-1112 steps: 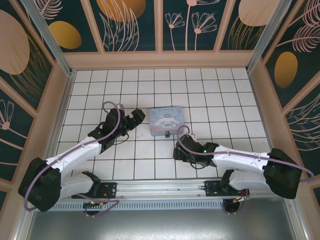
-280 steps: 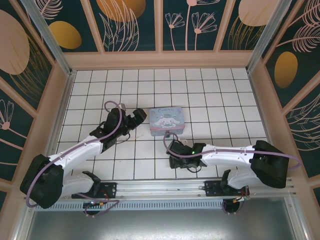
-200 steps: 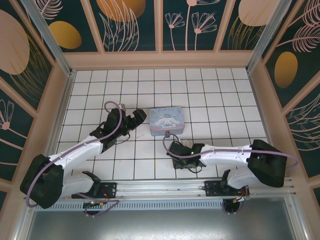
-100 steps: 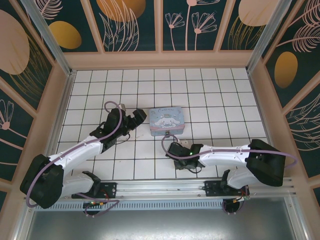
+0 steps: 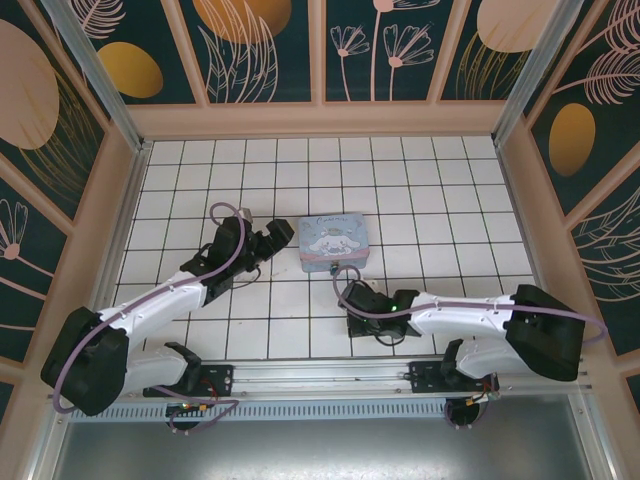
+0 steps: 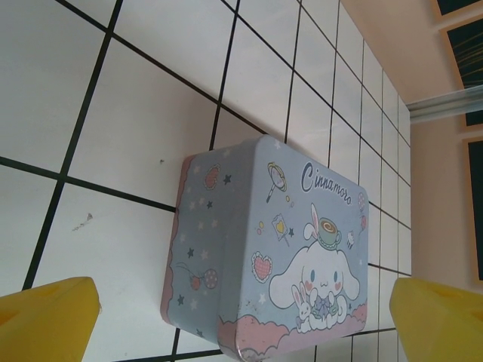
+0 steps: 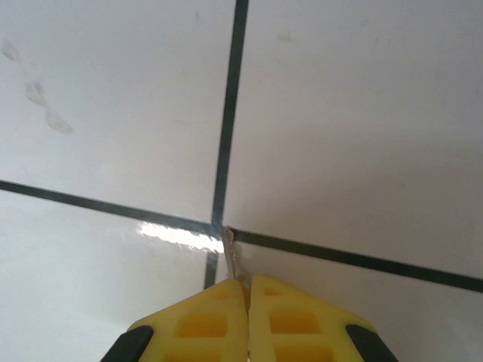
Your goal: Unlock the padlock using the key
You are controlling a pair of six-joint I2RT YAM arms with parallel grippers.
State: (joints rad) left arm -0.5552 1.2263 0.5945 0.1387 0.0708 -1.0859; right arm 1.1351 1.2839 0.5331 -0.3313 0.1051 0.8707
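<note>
Right hand (image 7: 247, 285) now pinched on key (image 7: 233, 253), left hand (image 5: 272, 238) apart beside closed tin (image 6: 272, 249)

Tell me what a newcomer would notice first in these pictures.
The pale blue cartoon tin at the middle of the white tiled floor draws the eye first. Nearer the arms, the right gripper pinches a thin silvery key; the left gripper stands open beside the tin.

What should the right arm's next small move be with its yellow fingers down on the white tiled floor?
Probably a short, slow lift straight up. The right gripper is shut, and a thin silvery metal key pokes out between its tips toward a grout crossing in the white tiled floor. Raising gently would show whether the grip holds.
</note>
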